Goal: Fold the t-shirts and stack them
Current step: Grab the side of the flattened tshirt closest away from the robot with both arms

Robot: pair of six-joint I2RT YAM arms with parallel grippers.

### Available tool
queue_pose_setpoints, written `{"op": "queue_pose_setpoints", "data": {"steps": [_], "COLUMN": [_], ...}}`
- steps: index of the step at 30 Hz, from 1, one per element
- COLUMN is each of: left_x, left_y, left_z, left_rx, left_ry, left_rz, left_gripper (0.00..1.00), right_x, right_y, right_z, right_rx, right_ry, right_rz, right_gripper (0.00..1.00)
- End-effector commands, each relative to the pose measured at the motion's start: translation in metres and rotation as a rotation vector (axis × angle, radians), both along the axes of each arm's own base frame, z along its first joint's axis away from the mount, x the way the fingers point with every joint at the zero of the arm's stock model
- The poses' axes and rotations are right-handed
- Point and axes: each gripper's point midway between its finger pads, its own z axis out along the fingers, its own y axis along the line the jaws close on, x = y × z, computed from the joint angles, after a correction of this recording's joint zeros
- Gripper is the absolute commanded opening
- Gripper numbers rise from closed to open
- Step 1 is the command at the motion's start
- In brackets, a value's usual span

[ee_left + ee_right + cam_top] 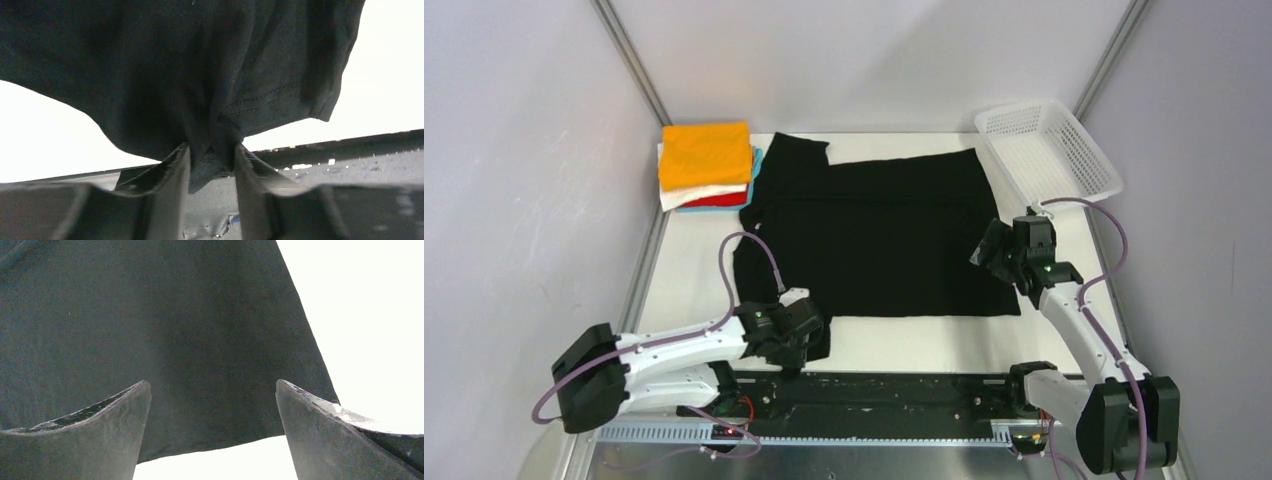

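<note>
- While spread mostly flat on the white bench (686, 275), the black tee (894, 240) is creased (one sleeve bunched).
- Left fingers (181, 165) pinch that sleeve.
- Right fingers (125, 415) gape over its hem.

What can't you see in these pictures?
- Top view: the lower shirts lie under the orange shirt; only their edges show.
- Top view: the tips of the left claw hide under its wrist.
- Wrist views: the black shirt is cut off by the edges.
- Right wrist view: can't tell if the right claw touches cloth.
</note>
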Motion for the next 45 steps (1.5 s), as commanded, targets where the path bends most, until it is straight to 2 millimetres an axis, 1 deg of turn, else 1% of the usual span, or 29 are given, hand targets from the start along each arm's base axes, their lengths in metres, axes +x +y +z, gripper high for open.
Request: {"op": "queue_pose_setpoints", "data": {"steps": [1, 2, 3, 4, 5, 6, 9, 10, 11, 12, 13, 14, 19, 21, 22, 23, 24, 25, 26, 27, 28, 29, 30, 31, 32, 33, 39, 42, 45], "left_x": [0.015, 0.016, 0.016, 0.017, 0.017, 0.016, 0.016, 0.016, 0.015, 0.015, 0.015, 0.014, 0.014, 0.015, 0.015, 0.014, 0.013, 0.01, 0.009, 0.007, 0.006, 0.005, 0.003, 0.002, 0.0, -0.003, -0.024, -0.037, -0.049], "left_y": [0.003, 0.003, 0.005, 0.004, 0.004, 0.002, 0.0, -0.001, -0.001, -0.001, -0.002, -0.004, -0.01, -0.01, -0.01, -0.011, -0.011, -0.012, -0.012, -0.012, -0.01, -0.011, -0.01, -0.013, -0.012, -0.015, -0.016, -0.016, -0.019], "left_z": [-0.004, -0.005, -0.006, -0.006, -0.006, -0.005, -0.003, -0.002, -0.002, -0.001, 0.0, 0.001, 0.006, 0.007, 0.007, 0.007, 0.006, 0.005, 0.005, 0.006, 0.006, 0.008, 0.009, 0.013, 0.014, 0.018, 0.032, 0.038, 0.041], "left_rx": [0.09, 0.101, 0.117, 0.119, 0.122, 0.118, 0.108, 0.106, 0.107, 0.103, 0.1, 0.089, 0.056, 0.052, 0.053, 0.05, 0.051, 0.046, 0.043, 0.035, 0.037, 0.026, 0.026, 0.007, 0.004, -0.02, -0.088, -0.101, -0.11], "left_ry": [-0.043, -0.047, -0.043, -0.044, -0.041, -0.037, -0.034, -0.034, -0.034, -0.034, -0.033, -0.028, -0.029, -0.037, -0.036, -0.028, -0.022, -0.008, -0.003, 0.004, 0.009, 0.01, 0.017, 0.02, 0.028, 0.037, 0.088, 0.111, 0.125], "left_rz": [0.016, 0.015, 0.013, 0.005, 0.0, -0.013, -0.037, -0.047, -0.054, -0.062, -0.066, -0.07, -0.073, -0.071, -0.069, -0.07, -0.072, -0.075, -0.076, -0.075, -0.073, -0.07, -0.072, -0.068, -0.068, -0.068, -0.079, -0.098, -0.114], "left_gripper": [0.36, 0.3, 0.18, 0.12, 0.03, 0.01, 0.0, 0.0, 0.0, 0.0, 0.0, 0.0, 0.0, 0.0, 0.0, 0.0, 0.0, 0.0, 0.0, 0.0, 0.0, 0.0, 0.0, 0.0, 0.0, 0.0, 0.0, 0.0, 0.0], "right_x": [0.002, 0.0, -0.001, -0.004, -0.006, -0.011, -0.022, -0.027, -0.028, -0.032, -0.032, -0.036, -0.045, -0.046, -0.045, -0.044, -0.043, -0.041, -0.041, -0.041, -0.041, -0.042, -0.045, -0.045, -0.051, -0.051, -0.071, -0.083, -0.09], "right_y": [-0.008, -0.011, -0.015, -0.02, -0.022, -0.026, -0.03, -0.037, -0.038, -0.037, -0.034, -0.034, -0.032, -0.031, -0.03, -0.029, -0.029, -0.03, -0.03, -0.03, -0.031, -0.03, -0.031, -0.032, -0.033, -0.035, -0.044, -0.055, -0.055], "right_z": [0.002, 0.001, 0.0, -0.003, -0.005, -0.01, -0.024, -0.033, -0.036, -0.045, -0.048, -0.056, -0.077, -0.085, -0.087, -0.09, -0.091, -0.093, -0.093, -0.093, -0.093, -0.092, -0.092, -0.088, -0.088, -0.083, -0.059, -0.04, -0.024], "right_rx": [0.013, 0.015, 0.025, 0.029, 0.042, 0.046, 0.067, 0.072, 0.085, 0.103, 0.123, 0.133, 0.154, 0.175, 0.185, 0.194, 0.201, 0.2, 0.201, 0.199, 0.197, 0.197, 0.192, 0.186, 0.177, 0.169, 0.156, 0.14, 0.167], "right_ry": [-0.025, -0.026, -0.025, -0.021, -0.016, 0.001, 0.041, 0.059, 0.062, 0.086, 0.091, 0.113, 0.165, 0.164, 0.161, 0.154, 0.15, 0.143, 0.14, 0.138, 0.136, 0.129, 0.138, 0.123, 0.136, 0.115, 0.052, -0.021, -0.103], "right_rz": [-0.056, -0.071, -0.1, -0.124, -0.146, -0.17, -0.222, -0.256, -0.272, -0.276, -0.274, -0.281, -0.309, -0.321, -0.328, -0.331, -0.338, -0.342, -0.344, -0.344, -0.342, -0.339, -0.337, -0.338, -0.337, -0.34, -0.38, -0.446, -0.471], "right_gripper": [0.99, 0.99, 0.99, 0.99, 0.99, 0.99, 0.98, 0.97, 0.95, 0.94, 0.92, 0.91, 0.87, 0.82, 0.75, 0.71, 0.62, 0.57, 0.47, 0.41, 0.26, 0.2, 0.12, 0.08, 0.03, 0.01, 0.0, 0.0, 0.0]}}
